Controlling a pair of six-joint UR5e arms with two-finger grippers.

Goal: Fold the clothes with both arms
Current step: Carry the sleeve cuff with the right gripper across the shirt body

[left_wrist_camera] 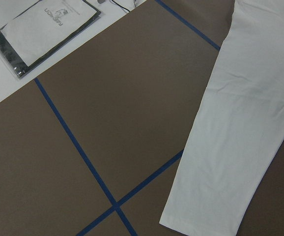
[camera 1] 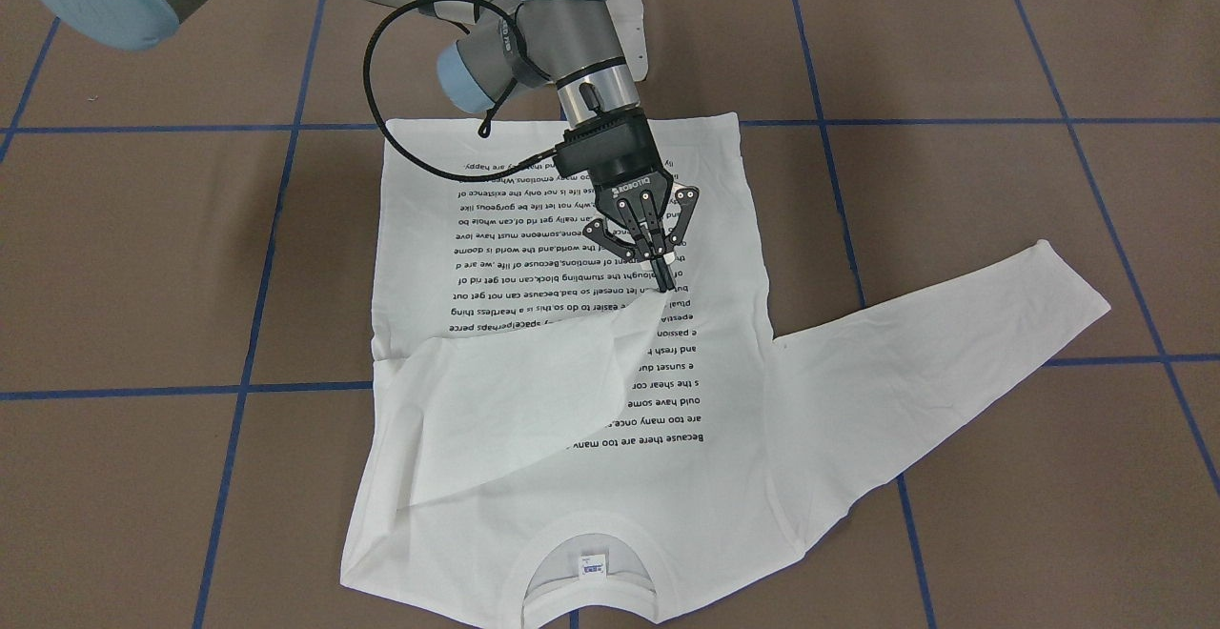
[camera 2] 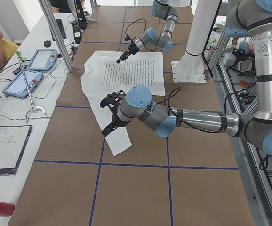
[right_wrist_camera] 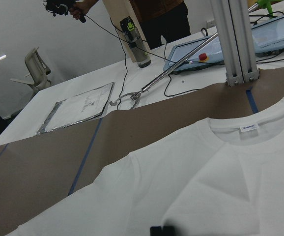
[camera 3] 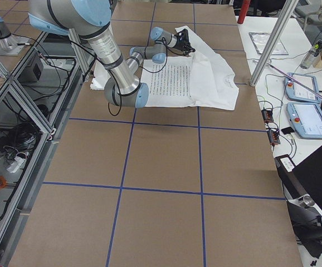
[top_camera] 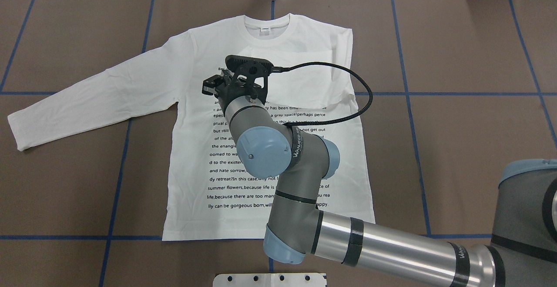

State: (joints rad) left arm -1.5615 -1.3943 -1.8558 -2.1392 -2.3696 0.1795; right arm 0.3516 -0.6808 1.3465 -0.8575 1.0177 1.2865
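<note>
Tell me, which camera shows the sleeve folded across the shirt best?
The front-facing view: the folded sleeve lies almost wholly in sight. Overhead, the right arm hides part of it; both side views show it small, the wrist views not clearly.

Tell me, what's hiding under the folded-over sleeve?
Under the folded sleeve lies the chest of the T-shirt, with its black text lines. The ends of the upper lines are covered, so those words cannot be read.
</note>
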